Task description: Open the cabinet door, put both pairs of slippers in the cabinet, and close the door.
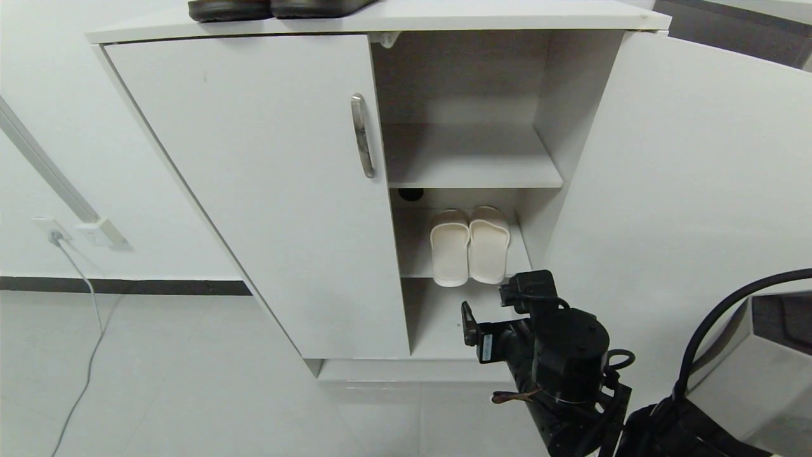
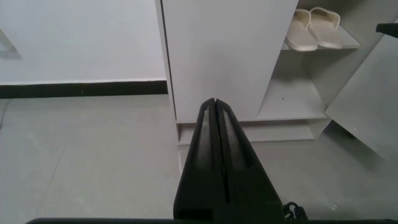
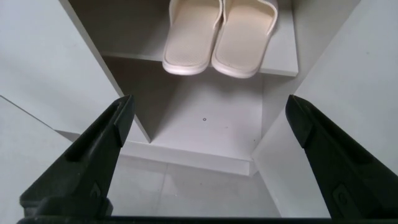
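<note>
Half done: white slippers (image 1: 470, 244) at middle shelf's (image 1: 412, 251) front edge; right gripper (image 3: 208, 109) spread empty for dark slippers (image 1: 273, 7) atop cabinet (image 1: 507, 16); left gripper (image 2: 214, 109) closed.

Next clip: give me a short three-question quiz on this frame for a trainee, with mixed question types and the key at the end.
1. True or false: the white slippers lie on the middle shelf of the cabinet.
2. Where does the dark pair sit? A: on the floor. B: on the cabinet's top. C: on the upper shelf.
3. Fill in: the right pincer, in front of the cabinet's open side, is ___ (open or shut).
Key: 1 true; 2 B; 3 open.
</note>
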